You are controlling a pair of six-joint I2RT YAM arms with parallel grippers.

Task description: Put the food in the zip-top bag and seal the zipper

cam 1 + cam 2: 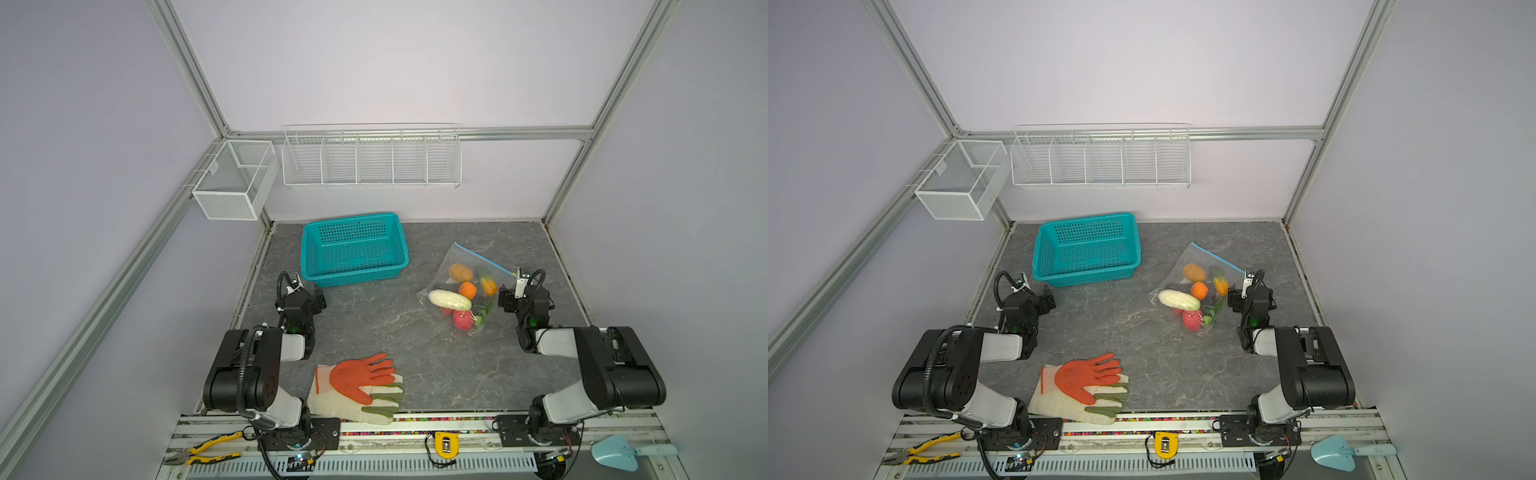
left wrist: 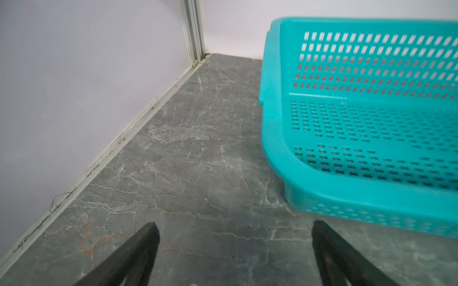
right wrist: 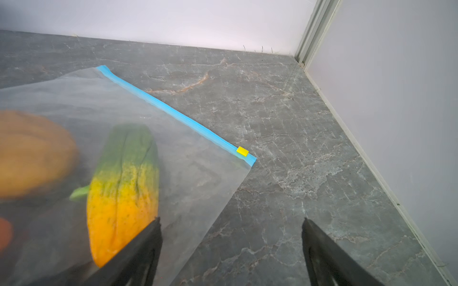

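Food [image 1: 449, 300] in zip-top bag [image 1: 455, 255], yellow slider [image 3: 242, 151] at zipper [image 3: 173, 112] end. Left gripper [image 2: 235, 222], right gripper [image 3: 231, 220] spread, empty; we verify seal gently.

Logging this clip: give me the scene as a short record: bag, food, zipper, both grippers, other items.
zip-top bag: flat on the table, right side
food: every piece seen is inside the bag
zipper: strip looks flat and shut; yellow slider at the end nearest the right gripper
left gripper: open, empty, beside the teal basket
right gripper: open, empty, at the bag's edge
gloves: stacked at the front edge
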